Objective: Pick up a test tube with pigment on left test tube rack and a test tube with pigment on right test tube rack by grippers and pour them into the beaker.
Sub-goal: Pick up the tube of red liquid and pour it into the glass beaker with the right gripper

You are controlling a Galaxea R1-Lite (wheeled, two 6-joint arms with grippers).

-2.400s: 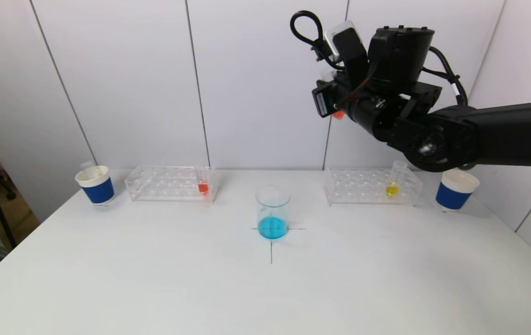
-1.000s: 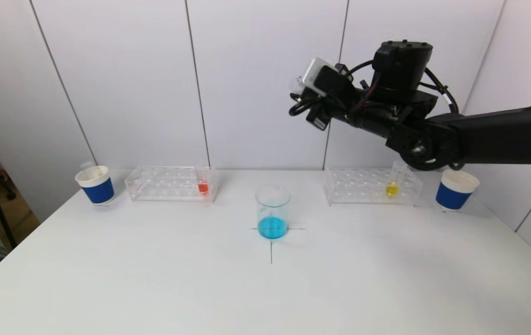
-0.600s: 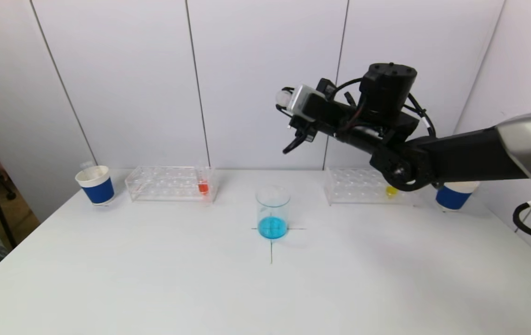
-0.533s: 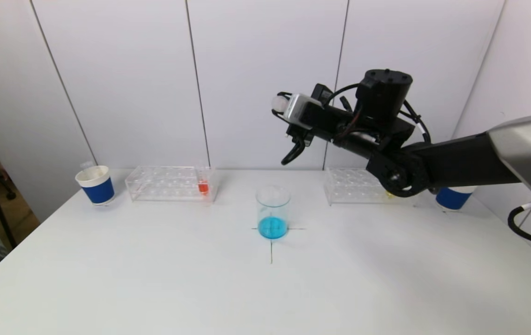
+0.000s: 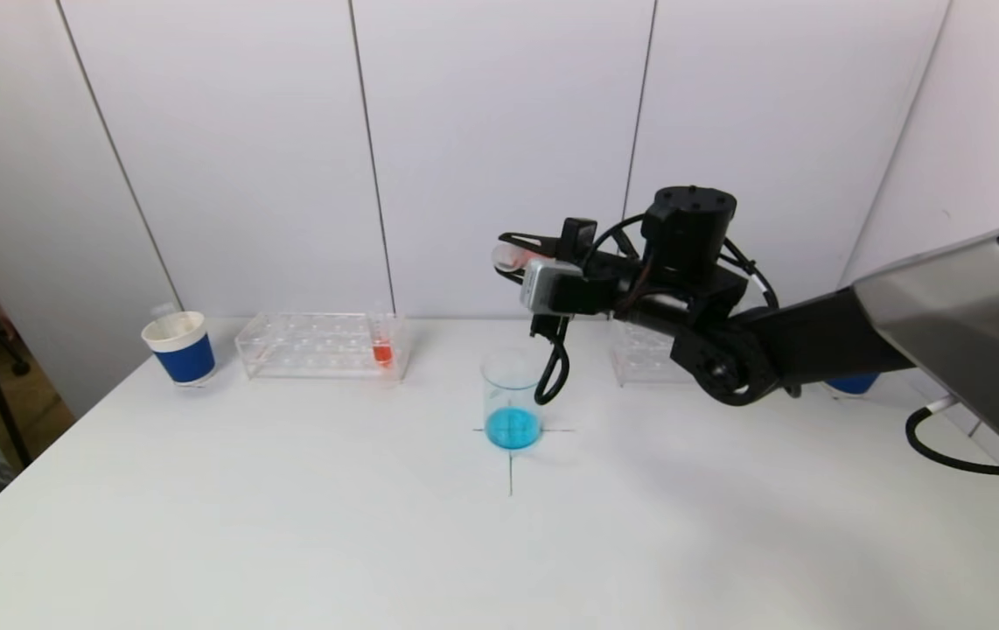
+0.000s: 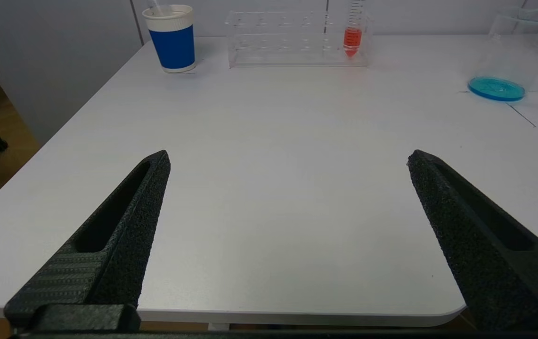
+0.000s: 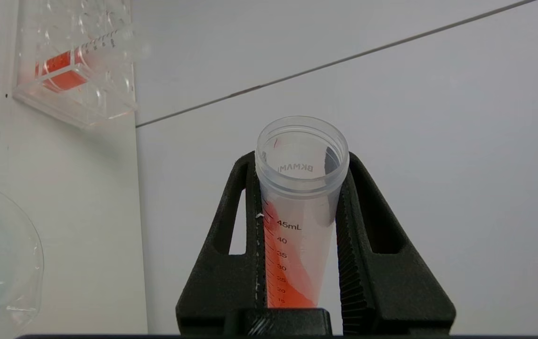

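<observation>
**Tube lowered and tipped sideways above the beaker**

Right gripper (image 7: 299,235) is clamped on a test tube (image 7: 299,207) with orange-red pigment lying along its lower wall. Over the last couple of seconds this arm has swung down from high near the back wall and leftward, so that in the head view the right gripper (image 5: 517,258) now holds the tube roughly level, its open mouth well above the rim of the beaker (image 5: 513,398). The liquid is creeping toward the mouth but has not reached it; nothing is falling yet.

The beaker stands on the cross mark at mid-table with only blue liquid in its bottom, so the pour seems about to start rather than under way. A little more tilt, with the mouth kept over the rim, looks like the next need; a mouth set too far back could spill onto the table (image 5: 289,525).

Left gripper (image 6: 288,160) hovers with fingers spread wide and empty at the near table edge. The left rack (image 5: 320,346) holds a second orange tube (image 5: 382,346), untouched.
</observation>
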